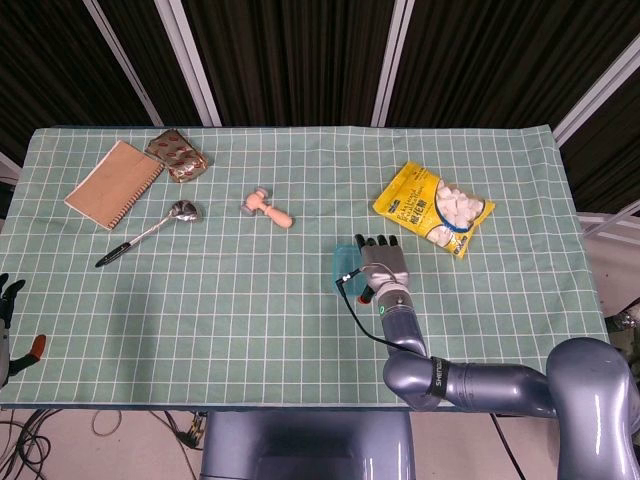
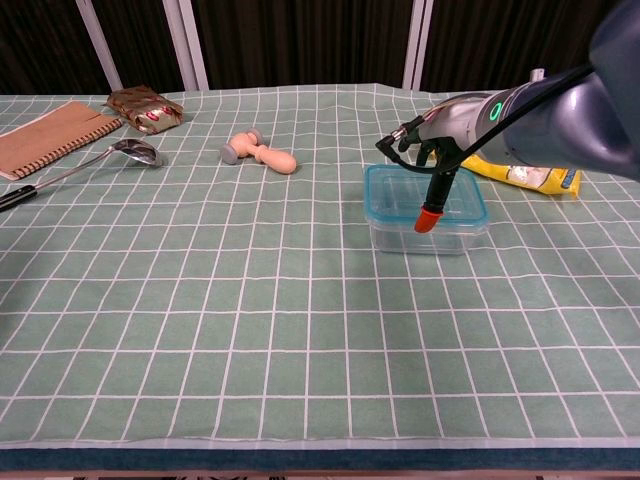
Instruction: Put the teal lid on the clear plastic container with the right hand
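The flat teal plastic lid (image 2: 425,192) already sits on the clear rectangular plastic container (image 2: 427,232) on the green-checked tabletop (image 2: 250,300), the right hand (image 1: 383,263) above it with fingers (image 2: 431,212) apart, so press evenly along every rim.

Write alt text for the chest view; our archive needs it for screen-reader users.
The robot's right hand hangs over a clear plastic container with a teal lid on it, on a green checked tablecloth. Behind lie a yellow snack bag, a wooden tool, a spoon, a notebook and a foil packet.
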`<state>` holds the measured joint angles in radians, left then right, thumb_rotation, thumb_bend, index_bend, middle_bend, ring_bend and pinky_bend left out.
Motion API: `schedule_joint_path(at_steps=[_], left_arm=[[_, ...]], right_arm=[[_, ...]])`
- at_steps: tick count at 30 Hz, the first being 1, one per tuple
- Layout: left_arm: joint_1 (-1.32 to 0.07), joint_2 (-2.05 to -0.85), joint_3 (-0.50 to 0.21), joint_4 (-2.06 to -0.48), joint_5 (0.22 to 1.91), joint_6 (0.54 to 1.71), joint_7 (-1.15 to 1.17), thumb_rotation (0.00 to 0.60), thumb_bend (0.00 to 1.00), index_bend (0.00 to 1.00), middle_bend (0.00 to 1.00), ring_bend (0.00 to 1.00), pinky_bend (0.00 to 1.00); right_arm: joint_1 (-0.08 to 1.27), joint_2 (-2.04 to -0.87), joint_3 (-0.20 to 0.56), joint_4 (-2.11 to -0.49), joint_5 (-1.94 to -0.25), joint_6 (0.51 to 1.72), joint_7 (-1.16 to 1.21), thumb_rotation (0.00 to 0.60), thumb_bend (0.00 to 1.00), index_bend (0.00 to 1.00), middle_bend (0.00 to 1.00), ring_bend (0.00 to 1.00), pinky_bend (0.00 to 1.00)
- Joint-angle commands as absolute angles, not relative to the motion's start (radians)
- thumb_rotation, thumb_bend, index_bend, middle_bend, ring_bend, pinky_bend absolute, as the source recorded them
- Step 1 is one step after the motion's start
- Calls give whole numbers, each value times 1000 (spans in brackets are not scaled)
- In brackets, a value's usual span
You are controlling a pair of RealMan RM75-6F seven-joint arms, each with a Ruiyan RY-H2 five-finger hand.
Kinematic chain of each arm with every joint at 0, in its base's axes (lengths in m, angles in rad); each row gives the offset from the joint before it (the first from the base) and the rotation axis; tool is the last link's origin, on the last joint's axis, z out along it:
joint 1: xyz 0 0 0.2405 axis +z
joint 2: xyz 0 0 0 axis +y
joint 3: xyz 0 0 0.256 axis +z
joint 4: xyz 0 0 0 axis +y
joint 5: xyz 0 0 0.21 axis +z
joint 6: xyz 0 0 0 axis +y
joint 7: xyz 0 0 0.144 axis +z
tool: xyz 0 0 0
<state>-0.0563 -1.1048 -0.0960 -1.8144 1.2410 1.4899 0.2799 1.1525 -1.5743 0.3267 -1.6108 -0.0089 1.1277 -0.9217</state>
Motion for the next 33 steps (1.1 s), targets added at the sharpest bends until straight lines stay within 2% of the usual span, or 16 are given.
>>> schedule_joint_path(at_steps=[1, 33], left_arm=[[-56, -1105, -95, -1815, 1244, 1492, 280, 600, 318, 106, 0, 0, 0], [-57, -1105, -96, -1814, 1240, 1493, 281, 600, 318, 106, 0, 0, 0]], right_arm=[[1151, -1570, 326, -1611, -6, 1125, -923, 600, 187, 0, 450, 67, 0], [1151, -1577, 323, -1611, -13, 1124, -917, 600, 187, 0, 450, 67, 0]])
